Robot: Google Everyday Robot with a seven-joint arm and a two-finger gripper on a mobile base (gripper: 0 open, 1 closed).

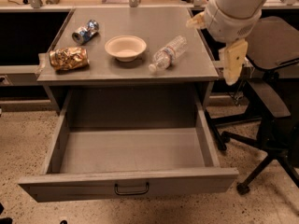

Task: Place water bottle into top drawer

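Observation:
The water bottle lies on its side on the grey cabinet top, white cap toward the front, just right of a bowl. The top drawer is pulled wide open below it, and nothing shows inside; its dark loop handle is centred on the front panel. My gripper hangs from the white arm beyond the cabinet's right edge. It is to the right of the bottle and holds nothing.
A cream bowl, a dented blue-and-silver can and a crushed gold can also sit on the cabinet top. A black office chair stands close on the right. The floor is speckled.

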